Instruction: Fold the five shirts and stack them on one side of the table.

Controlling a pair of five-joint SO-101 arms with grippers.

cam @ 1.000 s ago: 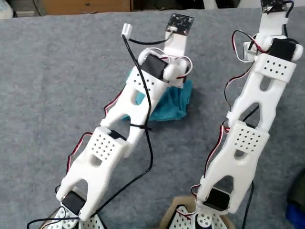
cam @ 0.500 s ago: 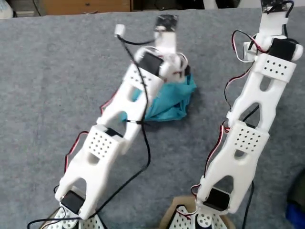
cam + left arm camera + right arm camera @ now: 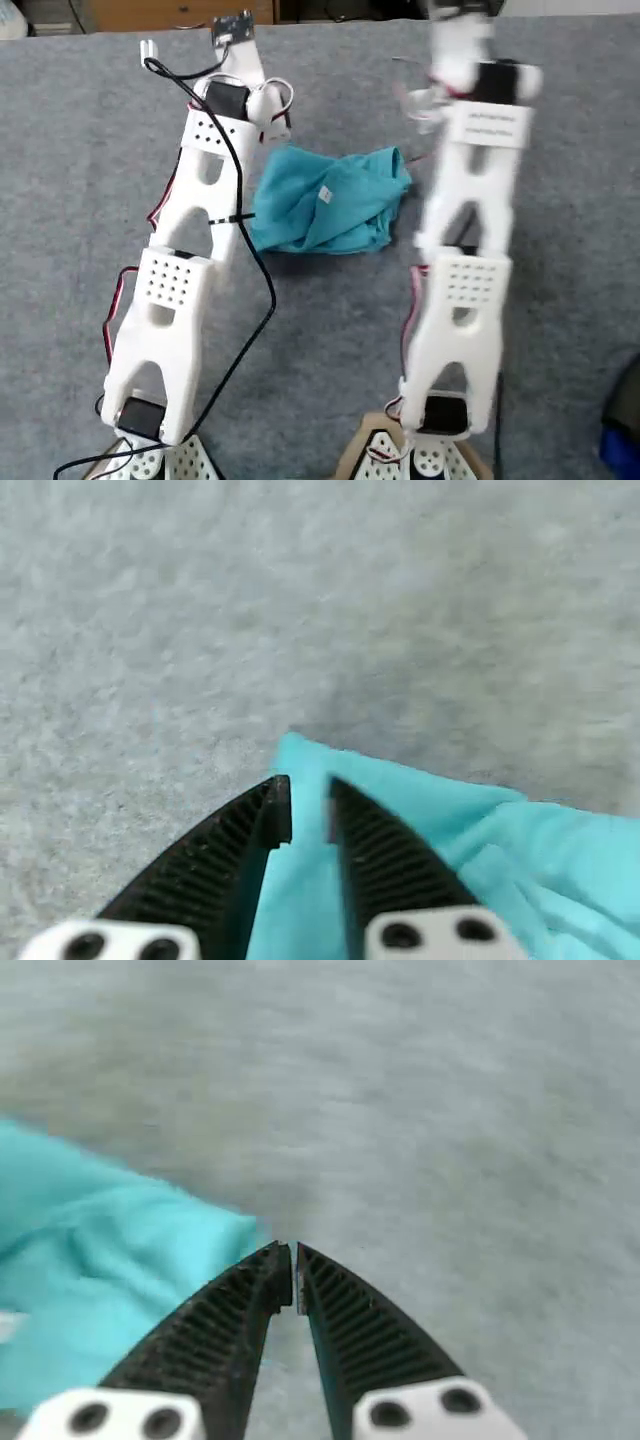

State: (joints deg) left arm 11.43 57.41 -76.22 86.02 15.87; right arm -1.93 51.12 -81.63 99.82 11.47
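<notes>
I see the shirt [image 3: 330,205] crumpled, long axis crosswise. Left pincer [image 3: 308,807] is barely parted over its corner. Right pincer [image 3: 295,1265] is closed.

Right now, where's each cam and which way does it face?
High view: fixed overhead, looking down on the table; left arm and right arm flank the teal shirt.
Left wrist view: left wrist, aimed down past left gripper at a shirt corner.
Right wrist view: right wrist, aimed past right gripper at the shirt's edge.
All share the shirt.
</notes>
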